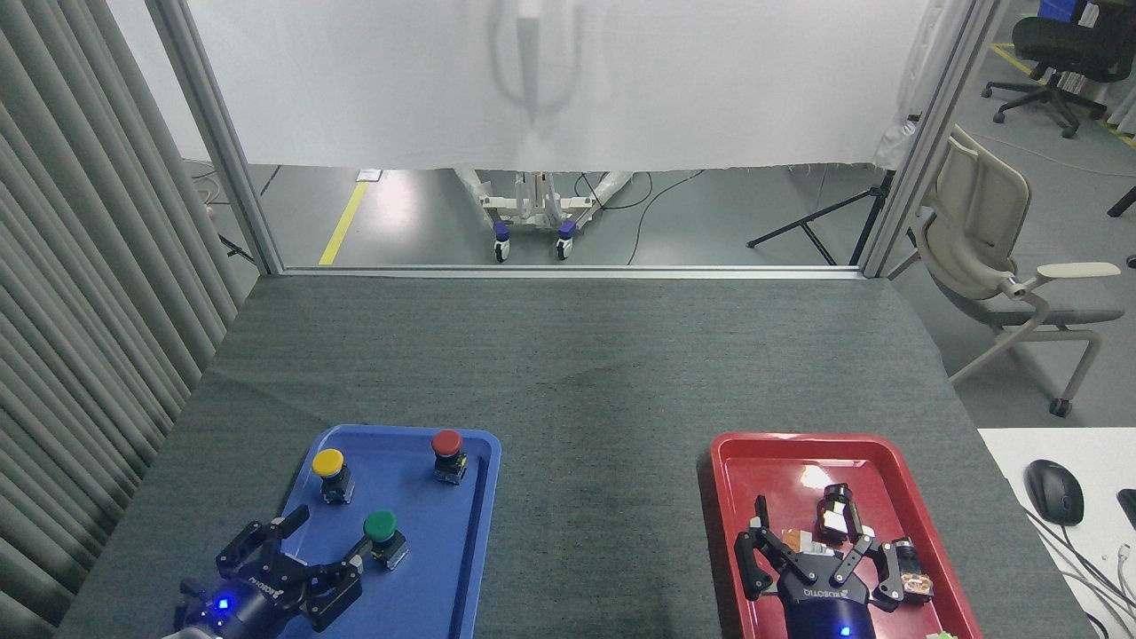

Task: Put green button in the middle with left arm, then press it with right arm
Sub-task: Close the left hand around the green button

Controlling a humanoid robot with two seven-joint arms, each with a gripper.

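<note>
Now, line by line:
Green button (382,530): it stands upright in the blue tray (426,586), near the middle of the tray, closer to me than the other two buttons.
Yellow button (329,468): it stands at the far left of the blue tray.
Red button (447,450): it stands at the far right of the blue tray.
Left gripper (321,547): its black fingers are spread wide over the near left part of the blue tray. One fingertip is just beside the green button. I cannot tell if it touches. It holds nothing.
Right gripper (812,540): its fingers are spread apart over the red tray (737,470). It holds nothing. Small parts lie in the tray around it.
Middle (603,497): the grey cloth between the two trays is bare.
Mouse (1054,491): it sits on the white desk to the right.
</note>
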